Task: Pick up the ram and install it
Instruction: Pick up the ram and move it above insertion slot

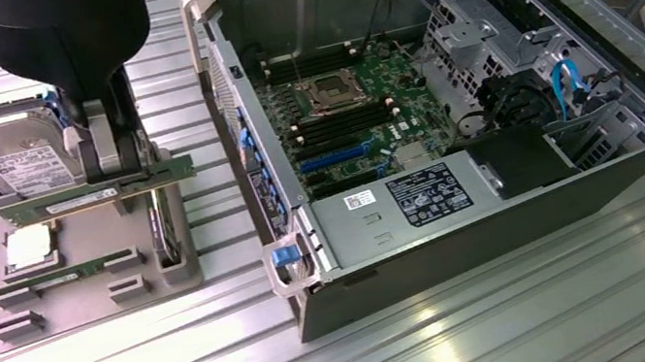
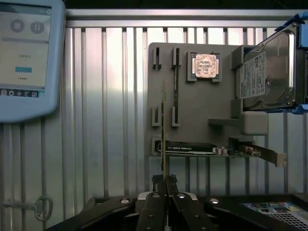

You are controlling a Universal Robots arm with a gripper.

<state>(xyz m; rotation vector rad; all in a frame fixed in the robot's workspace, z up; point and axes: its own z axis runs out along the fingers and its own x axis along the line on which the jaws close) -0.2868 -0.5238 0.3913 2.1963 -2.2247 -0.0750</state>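
The tool has its two fingers pressed together on the ram. It grips the long green stick at one narrow spot along its edge. The ram hangs level well above the grey parts tray, over the tray's far half and not touching it. A pale label runs along the ram's face, but its print is too small to read.

On the tray, a hard drive in a blue-edged carrier stands at the far end, and the text on its white label cannot be read. A square silver processor lies flat near the tray's middle. A dark graphics card stands on edge along the side of the tray nearest the computer case, and the white lettering on its edge is illegible. A second thin green board sits in a slot of the tray.

To the exterior view's right of the tray, past a bare strip of ribbed aluminium tabletop, the case lies on its side with its panel off. This exposes the motherboard and a power supply with a black, white-printed label that cannot be read. Beyond the tray on its other side, a touchscreen pendant rests on the tabletop.
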